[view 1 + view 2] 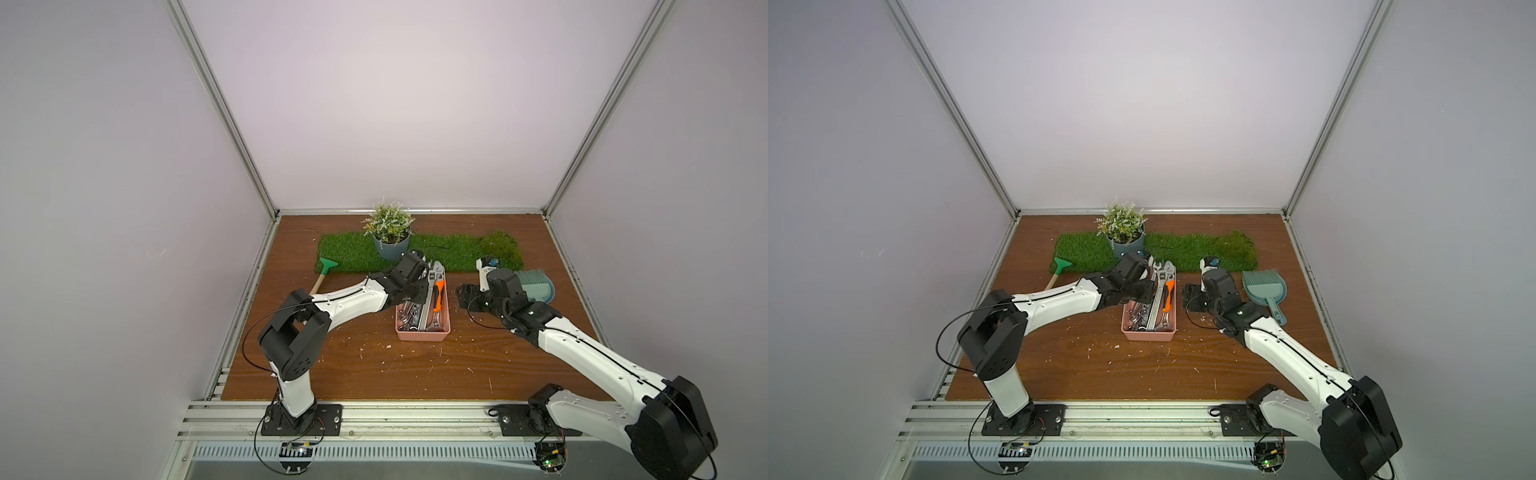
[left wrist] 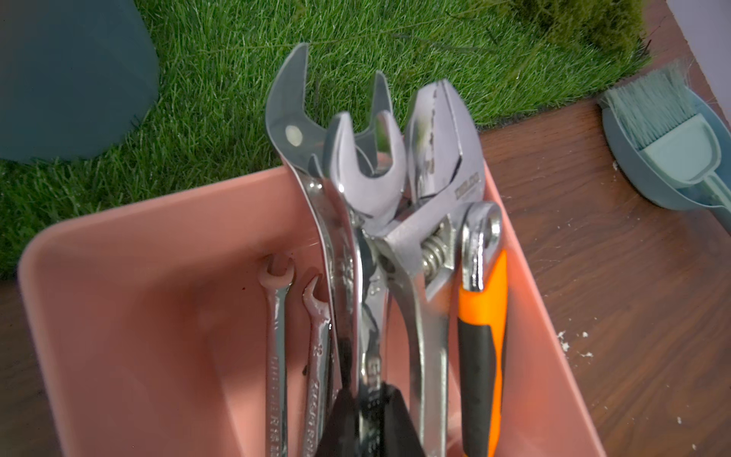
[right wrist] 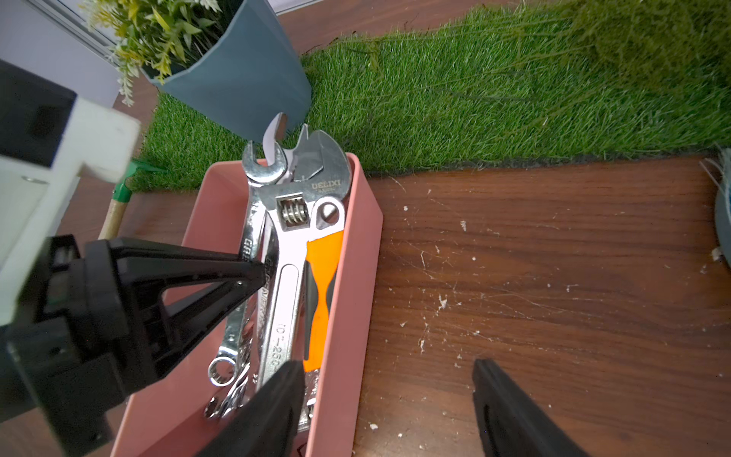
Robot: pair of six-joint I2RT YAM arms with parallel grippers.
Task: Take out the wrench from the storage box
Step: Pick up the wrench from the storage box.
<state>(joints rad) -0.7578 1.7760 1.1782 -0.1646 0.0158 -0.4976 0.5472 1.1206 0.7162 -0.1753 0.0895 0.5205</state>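
Black and pointed, the left gripper [image 3: 259,277] is pinched tight on the stem of the long shiny silver metal wrench [image 2: 366,178]. I think it grips there so it can lift the wrench. The wrench lies in the shallow salmon-pink plastic storage box [image 3: 348,277], and its head leans out over the far rim. Just beside the box, the right gripper [image 3: 387,366] hangs partly open and holds nothing. Maybe it is there to keep the box from sliding.

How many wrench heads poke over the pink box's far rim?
3: a large open-end head nearest the plant pot, a smaller open-end head over it, and the adjustable wrench head alongside. Others may hide underneath.
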